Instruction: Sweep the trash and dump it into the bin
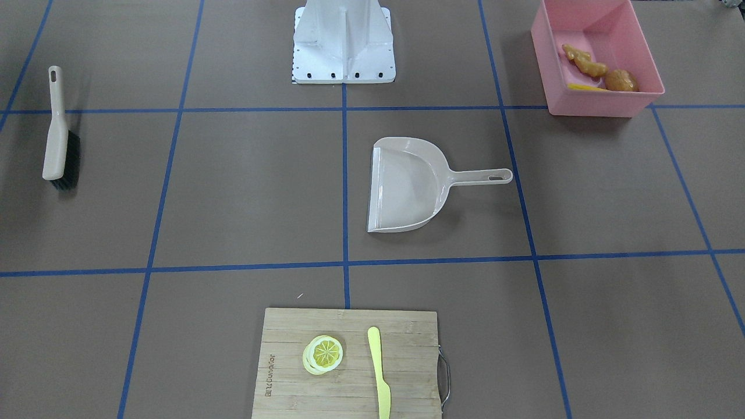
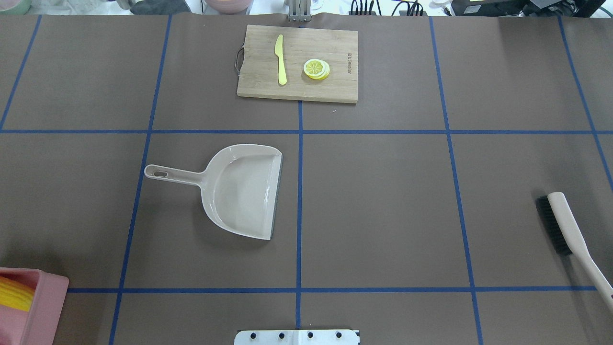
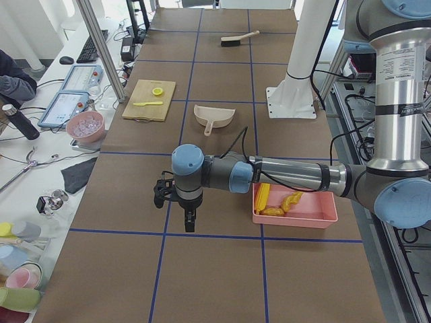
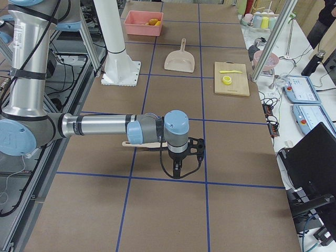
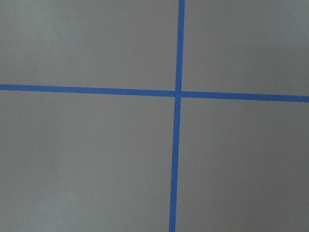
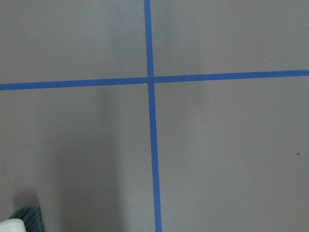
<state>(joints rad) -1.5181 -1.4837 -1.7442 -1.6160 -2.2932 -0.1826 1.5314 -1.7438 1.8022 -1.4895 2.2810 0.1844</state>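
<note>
The pink bin (image 1: pixel 599 103) stands at the table corner by my left arm. In it lie the tan ginger root (image 1: pixel 584 60), the golden-brown potato (image 1: pixel 621 80) and the yellow corn cob (image 1: pixel 585 87), mostly hidden by the wall. The corn cob also shows in the overhead view (image 2: pixel 13 294). My left gripper (image 3: pixel 189 221) hangs over bare table beside the bin (image 3: pixel 296 221), pointing down. My right gripper (image 4: pixel 177 170) hangs over bare table near the brush (image 4: pixel 137 143). Each gripper shows in a side view, but I cannot tell whether they are open or shut.
The beige dustpan (image 1: pixel 407 183) lies empty mid-table, handle toward the bin side. The brush (image 1: pixel 58 137) lies at the opposite end. A wooden cutting board (image 1: pixel 291 361) at the far edge carries a lemon slice (image 1: pixel 323 354) and a yellow knife (image 1: pixel 379 372). Both wrist views show only brown table and blue tape, save for a bit of the brush in the right one.
</note>
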